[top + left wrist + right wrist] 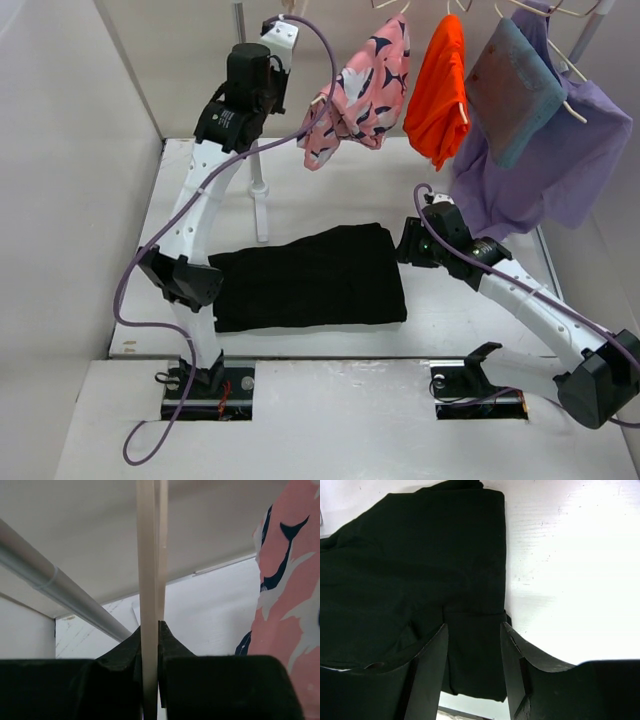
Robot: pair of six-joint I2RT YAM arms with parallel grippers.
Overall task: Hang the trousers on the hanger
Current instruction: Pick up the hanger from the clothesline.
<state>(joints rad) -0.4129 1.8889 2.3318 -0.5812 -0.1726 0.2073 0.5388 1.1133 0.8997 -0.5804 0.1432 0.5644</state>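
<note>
The black trousers (310, 277) lie folded flat on the white table (460, 320). My right gripper (405, 245) is low over their right edge, open, with the cloth (420, 565) showing between the two fingers (473, 625). I cannot tell whether the fingers touch the cloth. My left gripper (285, 25) is raised high at the back by the rail. It is shut (150, 625) on a thin pale beige wooden bar of the hanger (149, 555), which runs straight up out of the jaws. The rest of the hanger is out of view.
A pink patterned garment (365, 90), an orange one (440, 85) and a purple one (545, 170) with a teal cloth (515, 90) hang at the back right. A rack pole (258, 185) stands behind the trousers. A grey rail (50, 587) runs left of the hanger.
</note>
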